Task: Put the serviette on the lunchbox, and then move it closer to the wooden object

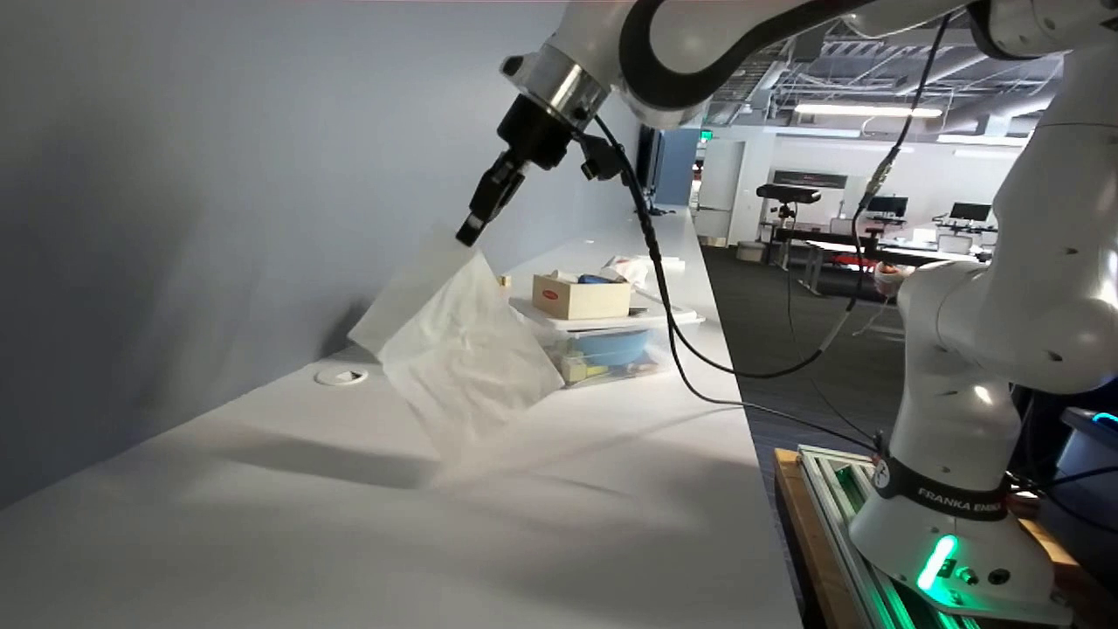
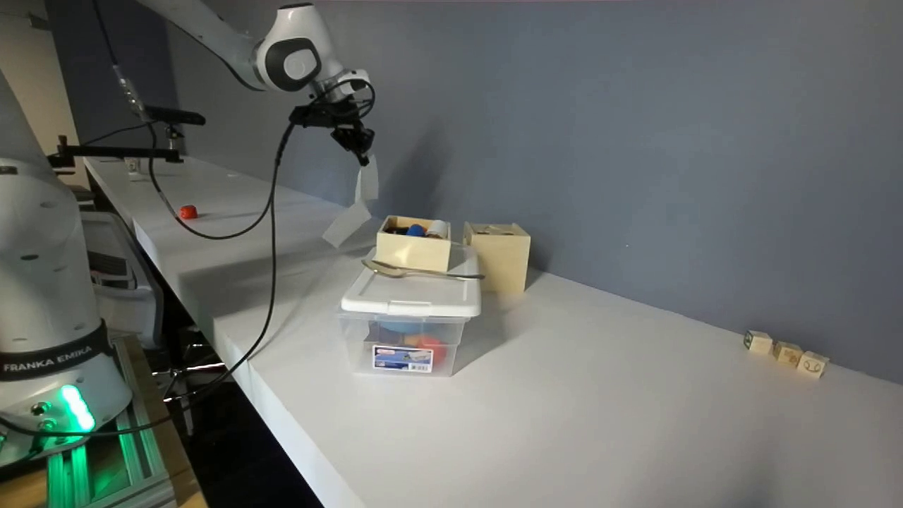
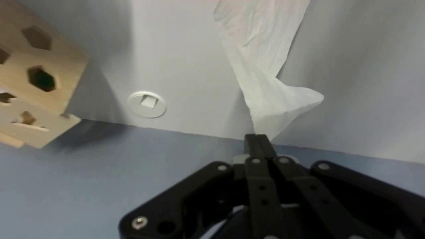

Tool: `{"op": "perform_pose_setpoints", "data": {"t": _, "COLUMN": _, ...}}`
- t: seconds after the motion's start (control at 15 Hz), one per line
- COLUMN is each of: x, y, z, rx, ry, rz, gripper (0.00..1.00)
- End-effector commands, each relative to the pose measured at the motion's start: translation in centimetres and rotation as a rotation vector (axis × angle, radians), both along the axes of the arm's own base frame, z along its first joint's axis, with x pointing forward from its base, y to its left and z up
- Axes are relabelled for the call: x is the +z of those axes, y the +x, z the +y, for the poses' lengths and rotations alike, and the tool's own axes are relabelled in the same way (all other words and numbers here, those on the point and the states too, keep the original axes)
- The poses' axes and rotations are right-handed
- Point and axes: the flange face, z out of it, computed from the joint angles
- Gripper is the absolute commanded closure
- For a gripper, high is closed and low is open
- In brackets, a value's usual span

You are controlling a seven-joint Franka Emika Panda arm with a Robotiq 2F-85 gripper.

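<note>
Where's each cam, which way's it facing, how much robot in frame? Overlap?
In an exterior view: higher than the table, facing along it, wall at picture left; arm, fingers and base show.
In an exterior view: higher than the table, facing along it, wall at picture right, lunchbox near centre; arm, fingers and base show.
Wrist view: behind the fingers, looking past them at table and wall; robot parts: fingers and linkage.
Shared: both exterior views, facing roughly opposite ways, show the lunchbox; all three, the serviette in the fingers.

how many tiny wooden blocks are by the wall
3, in a row in an exterior view: left block, middle block and right block, beside the wall. More could be hidden.
</note>
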Motion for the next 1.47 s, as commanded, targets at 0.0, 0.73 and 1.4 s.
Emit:
{"op": "perform_pose_setpoints", "data": {"t": 0.0, "x": 2.7, "y": -4.3, "z": -6.1, "rx": -0.177, "ry": 0.023, "rz": -0.085, "gripper": 1.0}}
{"op": "perform_pose_setpoints", "data": {"t": 0.73, "x": 3.3, "y": -13.5, "z": -16.7, "rx": -0.605, "ry": 0.086, "rz": -0.182, "gripper": 1.0}}
{"op": "perform_pose_setpoints", "data": {"t": 1.4, "x": 3.6, "y": -9.4, "z": -17.9, "rx": -0.767, "ry": 0.162, "rz": -0.278, "gripper": 1.0}}
